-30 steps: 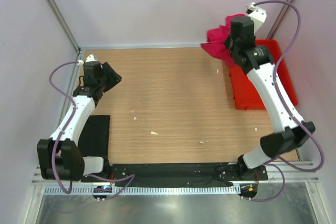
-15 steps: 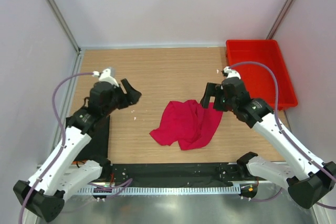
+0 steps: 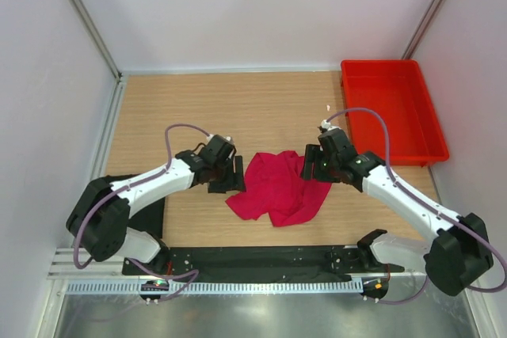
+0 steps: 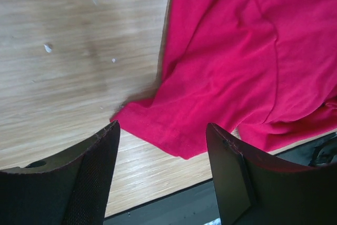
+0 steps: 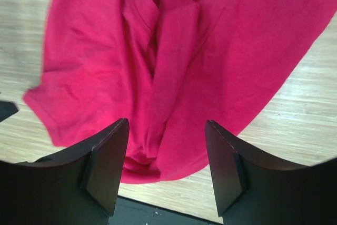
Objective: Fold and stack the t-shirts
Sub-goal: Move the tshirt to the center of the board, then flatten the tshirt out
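Observation:
The crimson-pink t-shirt (image 3: pixel 279 187) lies crumpled on the wooden table near the front middle. My left gripper (image 3: pixel 226 176) sits low at its left edge and is open. In the left wrist view a hemmed corner of the shirt (image 4: pixel 158 130) lies just ahead of the gap between the left gripper's (image 4: pixel 163 175) jaws, untouched. My right gripper (image 3: pixel 311 165) hovers at the shirt's right edge, open. In the right wrist view it (image 5: pixel 166 167) looks down on folds of the shirt (image 5: pixel 174 61). The black t-shirt (image 3: pixel 155 205) lies flat at the front left, partly under the left arm.
A rigid red tray (image 3: pixel 392 112) stands at the back right of the table (image 3: pixel 238 108). A black strip (image 3: pixel 261 257) with the arm bases runs along the near edge. White walls close in the left, back and right sides.
The right gripper carried the crimson shirt from above the tray to the table's front middle and let it go. Both arms swung in to the shirt's two sides.

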You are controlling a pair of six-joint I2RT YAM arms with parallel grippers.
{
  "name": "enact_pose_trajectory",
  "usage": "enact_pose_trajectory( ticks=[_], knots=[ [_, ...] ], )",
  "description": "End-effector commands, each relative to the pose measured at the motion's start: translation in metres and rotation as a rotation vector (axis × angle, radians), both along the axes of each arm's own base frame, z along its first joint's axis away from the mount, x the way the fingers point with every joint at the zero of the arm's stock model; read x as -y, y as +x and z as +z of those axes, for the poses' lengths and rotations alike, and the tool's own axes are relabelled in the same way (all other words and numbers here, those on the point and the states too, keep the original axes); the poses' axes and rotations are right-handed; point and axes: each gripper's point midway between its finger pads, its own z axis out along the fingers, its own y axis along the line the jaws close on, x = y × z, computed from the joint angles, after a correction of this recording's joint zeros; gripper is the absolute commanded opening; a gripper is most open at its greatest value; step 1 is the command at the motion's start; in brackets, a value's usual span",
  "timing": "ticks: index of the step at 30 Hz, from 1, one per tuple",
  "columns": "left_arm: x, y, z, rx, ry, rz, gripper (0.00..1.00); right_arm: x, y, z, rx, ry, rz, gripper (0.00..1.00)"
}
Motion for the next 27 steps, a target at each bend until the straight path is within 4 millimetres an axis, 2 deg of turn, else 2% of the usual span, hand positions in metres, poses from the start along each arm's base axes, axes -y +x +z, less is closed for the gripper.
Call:
enact_pose_trajectory(
  ticks=[1, 3, 6, 10, 16, 17, 19, 20, 21, 22, 23, 24, 26, 27],
  knots=[
    [0.010, -0.011, 0.001, -0.056, -0.007, -0.019, 0.67, -0.011, 0.010, -0.013, 0.006, 0.044, -0.006, 0.65],
    [0.006, -0.019, -0.014, -0.104, 0.022, -0.019, 0.68, -0.012, 0.012, -0.027, -0.021, 0.028, -0.004, 0.61],
    [0.008, -0.021, -0.024, -0.132, 0.036, -0.041, 0.68, -0.014, 0.016, -0.035, -0.034, 0.022, -0.008, 0.55],
    [0.011, -0.023, -0.043, -0.201, 0.067, -0.056, 0.63, -0.013, 0.019, -0.041, -0.037, 0.007, -0.016, 0.52],
    [0.010, -0.022, -0.055, -0.209, 0.092, -0.074, 0.47, -0.012, 0.017, -0.057, -0.057, -0.001, -0.027, 0.42],
    [0.011, -0.020, -0.055, -0.206, 0.093, -0.076, 0.38, -0.014, 0.018, -0.058, -0.058, 0.004, -0.026, 0.37],
    [0.011, -0.017, -0.054, -0.193, 0.099, -0.088, 0.29, -0.013, 0.021, -0.054, -0.047, 0.001, -0.029, 0.31],
    [0.013, -0.012, -0.049, -0.171, 0.098, -0.091, 0.16, -0.010, 0.019, -0.053, -0.048, -0.022, -0.025, 0.23],
    [0.009, -0.011, -0.046, -0.167, 0.111, -0.090, 0.06, -0.006, 0.025, -0.046, -0.024, -0.041, -0.037, 0.19],
    [0.005, -0.006, -0.043, -0.144, 0.132, -0.093, 0.00, -0.003, 0.026, -0.040, -0.009, -0.056, -0.037, 0.15],
    [0.005, 0.004, -0.032, -0.114, 0.130, -0.086, 0.00, 0.002, 0.025, -0.034, 0.001, -0.084, -0.021, 0.02],
    [0.001, 0.008, -0.019, -0.083, 0.135, -0.080, 0.00, 0.002, 0.031, -0.022, 0.032, -0.091, -0.019, 0.01],
    [-0.007, 0.031, 0.012, 0.025, 0.144, -0.044, 0.00, 0.013, 0.033, -0.008, 0.060, -0.147, -0.027, 0.01],
    [-0.013, 0.034, 0.037, 0.081, 0.132, -0.032, 0.00, 0.014, 0.041, 0.009, 0.103, -0.159, -0.023, 0.01]
  ],
)
